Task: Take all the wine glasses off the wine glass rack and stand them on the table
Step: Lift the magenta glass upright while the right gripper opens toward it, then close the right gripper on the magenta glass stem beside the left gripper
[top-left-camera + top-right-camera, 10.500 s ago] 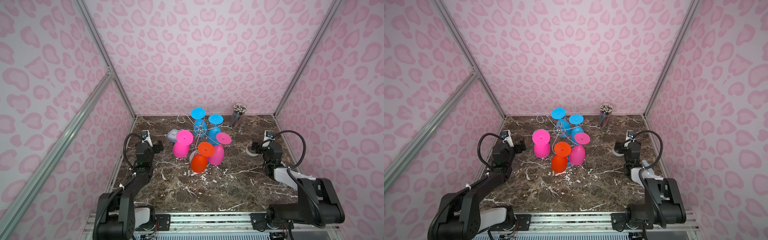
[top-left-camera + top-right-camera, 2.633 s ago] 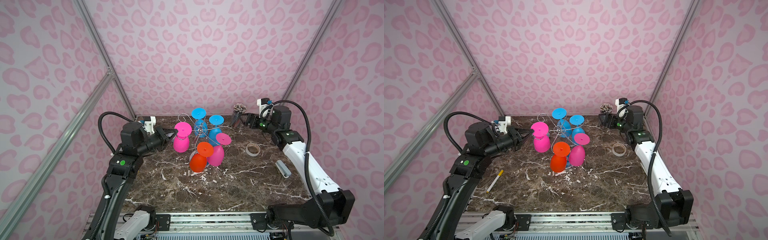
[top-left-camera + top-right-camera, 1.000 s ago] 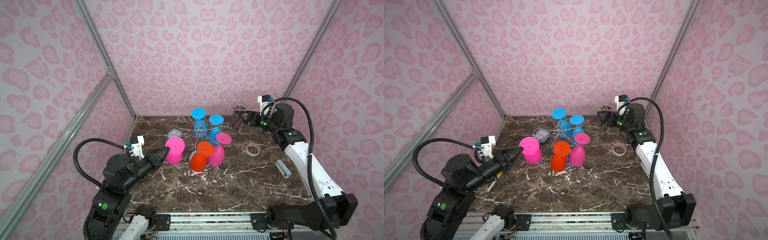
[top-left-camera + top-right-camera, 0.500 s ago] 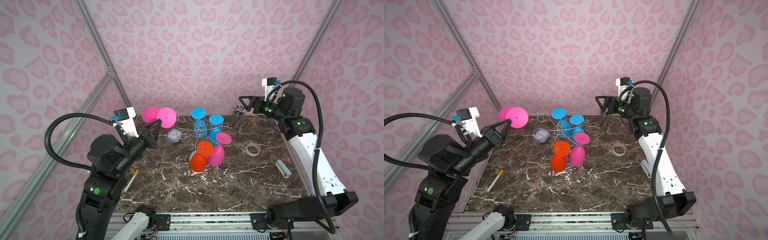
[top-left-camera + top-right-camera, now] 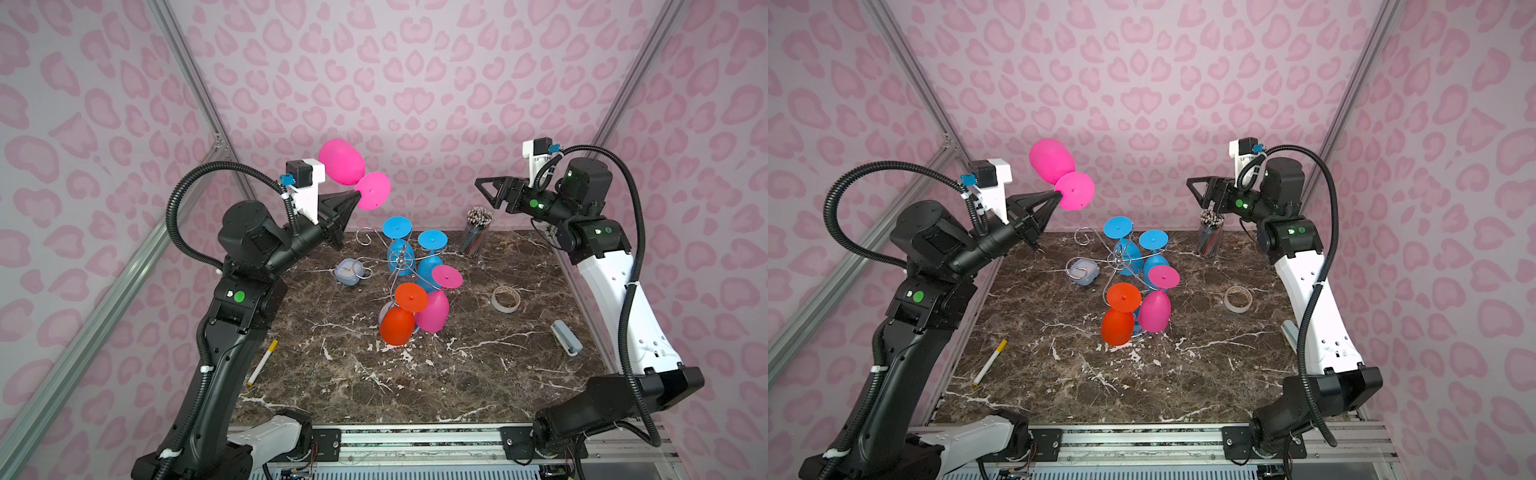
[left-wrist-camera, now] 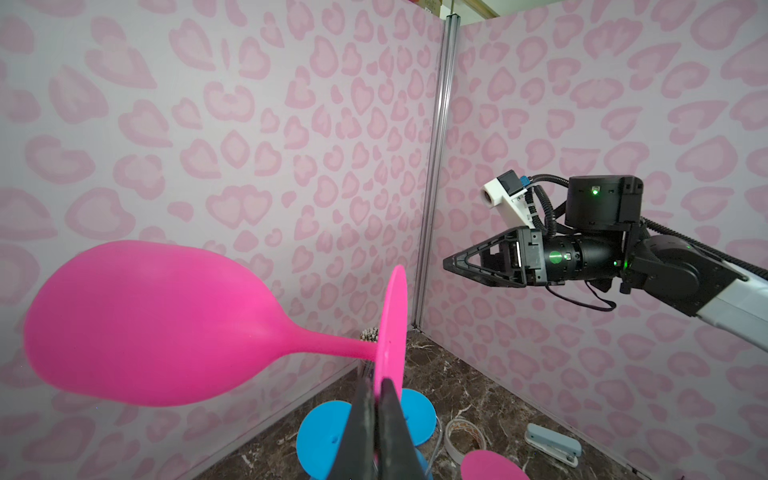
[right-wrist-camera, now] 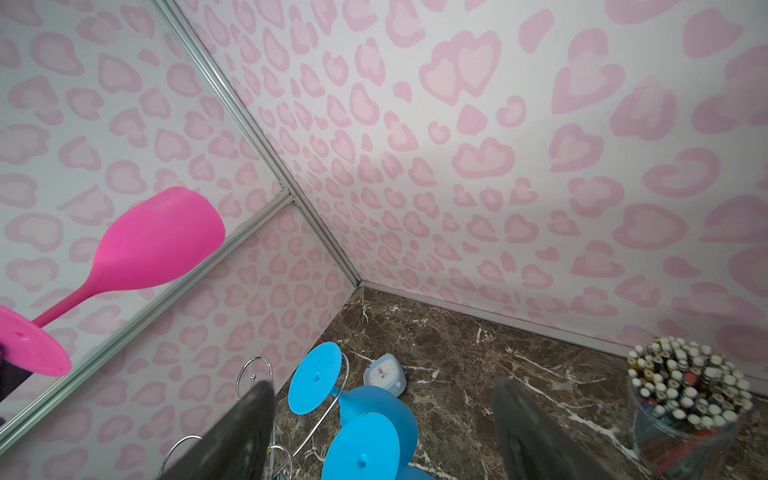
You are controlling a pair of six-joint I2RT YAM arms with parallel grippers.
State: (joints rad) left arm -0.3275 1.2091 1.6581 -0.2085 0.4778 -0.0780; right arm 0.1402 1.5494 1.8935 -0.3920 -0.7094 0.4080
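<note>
Marble tabletop (image 5: 478, 374): the middle is taken up by the wine glass rack (image 5: 402, 261), whose chrome arms carry glasses hung foot-up.

On the rack: two blue wine glasses (image 5: 397, 227), an orange wine glass (image 5: 397, 326) and a second pink glass (image 5: 432, 311). They crowd close together, so anything leaving probably has to go outward and up.

Pink wine glass (image 5: 341, 162): off the rack, high in the air toward the rear left corner, well apart from the wire arms. Its stem lies roughly level and the bowl points at the back wall.

Left gripper (image 5: 355, 195): clenched edge-on over the rim of that glass's foot disc. The left wrist view shows the disc pinched between both fingers (image 6: 365, 415). That is a thin hold with the heavy bowl cantilevered out, so I judge it liable to swivel.

Right gripper (image 5: 485, 194): jaws spread wide with nothing in them. It is raised above the cup of pencils (image 5: 473, 239) and points toward the held glass, possibly standing clear or ready to receive it.

Also on the tabletop: tape roll (image 5: 505, 298), small clock (image 5: 347, 272), marker (image 5: 262, 361).
</note>
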